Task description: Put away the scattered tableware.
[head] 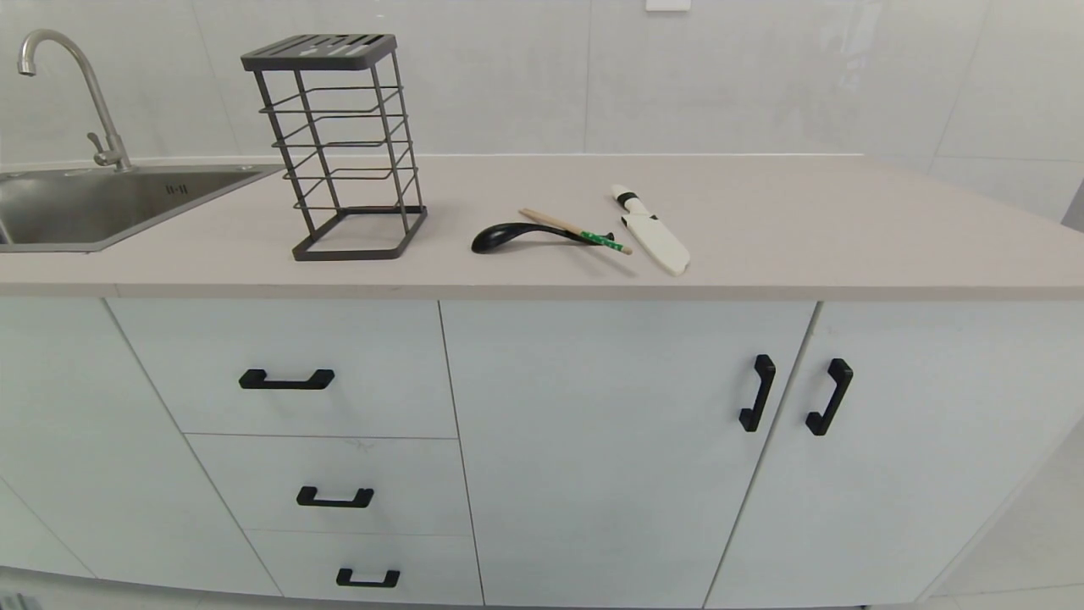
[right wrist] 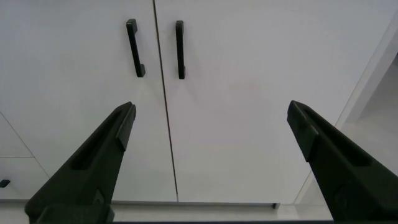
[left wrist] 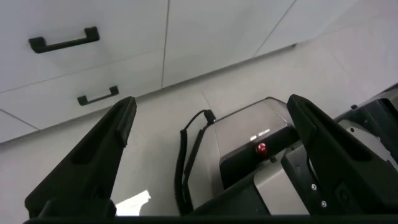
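The worktop (head: pixel 762 246) is a plain pale beige. On it, the wire rack (head: pixel 339 144) is dark grey all over. The spoon (head: pixel 508 235) is glossy black. The chopsticks (head: pixel 576 230) are light wood with a green patterned band near one end. The flat utensil (head: pixel 656 233) is cream white with one black band around its handle. The cupboard fronts (head: pixel 610 440) are white with black handles (head: pixel 286 379). The sink (head: pixel 85 203) and tap (head: pixel 85 93) are silvery steel, and the wall tiles (head: pixel 720 76) are glossy pale grey-white. The left hand (left wrist: pixel 211 102) and right hand (right wrist: pixel 210 109) are matt black.
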`<state>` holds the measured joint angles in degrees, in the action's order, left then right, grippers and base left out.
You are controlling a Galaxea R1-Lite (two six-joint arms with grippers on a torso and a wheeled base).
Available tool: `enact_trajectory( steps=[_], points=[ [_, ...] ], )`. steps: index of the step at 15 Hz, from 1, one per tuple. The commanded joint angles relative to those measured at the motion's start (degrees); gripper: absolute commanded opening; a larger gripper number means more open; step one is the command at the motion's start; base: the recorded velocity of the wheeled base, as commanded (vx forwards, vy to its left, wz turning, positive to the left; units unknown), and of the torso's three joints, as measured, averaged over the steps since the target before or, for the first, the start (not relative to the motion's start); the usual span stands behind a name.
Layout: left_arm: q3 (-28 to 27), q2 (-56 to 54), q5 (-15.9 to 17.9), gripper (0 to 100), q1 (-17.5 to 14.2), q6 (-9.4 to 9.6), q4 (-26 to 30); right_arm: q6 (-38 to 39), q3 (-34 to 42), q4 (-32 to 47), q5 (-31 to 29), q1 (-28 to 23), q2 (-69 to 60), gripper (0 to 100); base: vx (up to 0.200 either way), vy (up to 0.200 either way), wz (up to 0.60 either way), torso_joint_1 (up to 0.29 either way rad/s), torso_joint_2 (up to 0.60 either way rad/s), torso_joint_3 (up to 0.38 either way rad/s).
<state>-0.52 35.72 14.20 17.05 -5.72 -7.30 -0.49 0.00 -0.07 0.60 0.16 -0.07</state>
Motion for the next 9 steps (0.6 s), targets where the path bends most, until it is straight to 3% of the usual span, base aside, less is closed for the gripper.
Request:
enact_trajectory(
  steps=[1, 3, 4, 5, 7, 9],
  points=[
    [0.44, -14.19, -0.67, 100, -1.41, -2.10, 3.61, -0.04, 0.00, -0.01, 0.02, 0.02, 0.07, 100, 0.000, 0.000, 0.00, 0.000, 0.00, 0.000],
    [0.26, -17.00, -0.67, 100, -1.76, -6.41, 3.70, -0.04, 0.00, -0.01, 0.02, 0.02, 0.07, 100, 0.000, 0.000, 0.00, 0.000, 0.00, 0.000],
    [-0.88, -15.15, -0.93, 100, -1.85, -9.75, 5.19, -0.04, 0.00, -0.01, 0.02, 0.02, 0.07, 100, 0.000, 0.000, 0.00, 0.000, 0.00, 0.000],
    [-1.76, -9.97, -1.02, 100, -1.76, -11.77, 5.63, -0.04, 0.00, -0.01, 0.02, 0.02, 0.07, 100, 0.000, 0.000, 0.00, 0.000, 0.00, 0.000],
    [-7.74, 3.92, -0.93, 100, -1.76, -13.27, 4.75, -0.04, 0.00, -0.01, 0.02, 0.02, 0.07, 100, 0.000, 0.000, 0.00, 0.000, 0.00, 0.000],
    [-10.99, 17.81, -0.93, 100, -1.67, -12.30, -0.70, 0.05, 0.00, -0.01, 0.02, 0.02, 0.07, 100, 0.000, 0.000, 0.00, 0.000, 0.00, 0.000]
  ],
)
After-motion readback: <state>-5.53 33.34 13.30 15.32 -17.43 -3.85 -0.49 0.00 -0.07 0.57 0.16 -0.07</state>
